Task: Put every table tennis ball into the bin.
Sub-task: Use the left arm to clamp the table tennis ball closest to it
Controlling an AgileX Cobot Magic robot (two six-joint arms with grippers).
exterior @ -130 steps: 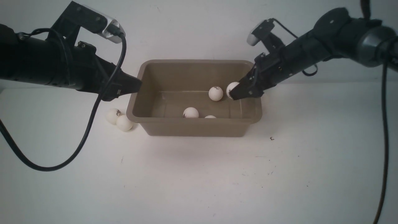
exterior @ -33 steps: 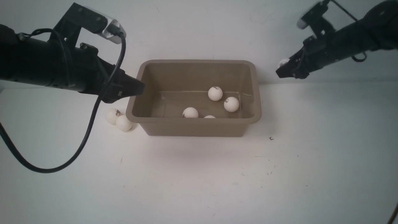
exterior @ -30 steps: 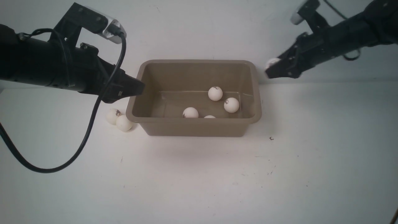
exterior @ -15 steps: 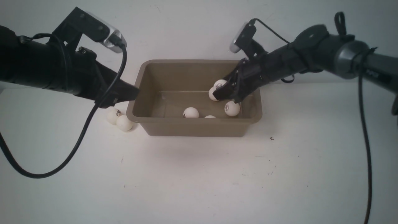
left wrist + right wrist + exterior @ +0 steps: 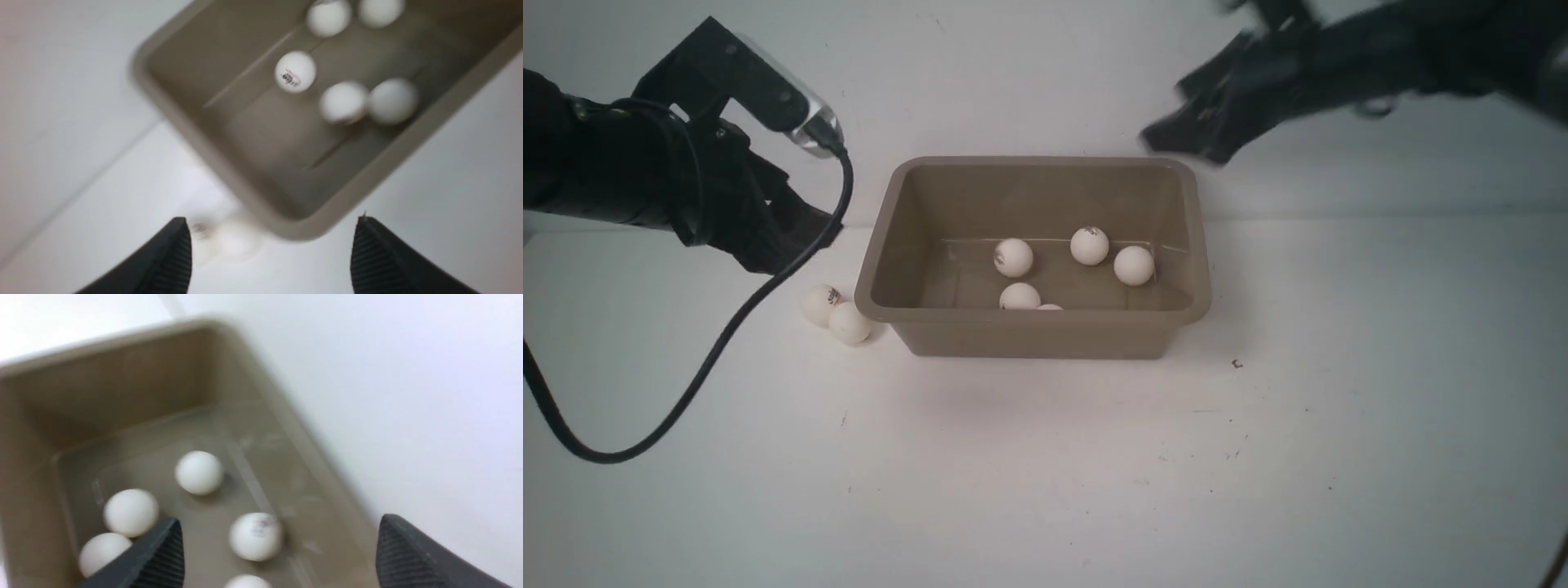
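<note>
Hanging above the far right corner of the bin, the right gripper is only a dark smear in the front view. Its wrist view settles the matter: the two ribbed fingers stand wide apart with nothing between them, and they touch neither the tub nor any ball.

Five table tennis balls lie on the bin's floor. Three sit in a loose row toward the far wall and one lies nearer the front wall. The fifth is half hidden behind the front rim. Two loose balls rest on the white table just beside the bin's left wall, touching each other.

The left gripper is off the bin's left side, above the table and near the two loose balls. From its wrist camera both dark pads are well parted, though I cannot tell whether they are at their widest. They grip nothing. The bin's near corner and the two loose balls show as a pale blur in the gap, below the fingertips and apart from them.
</note>
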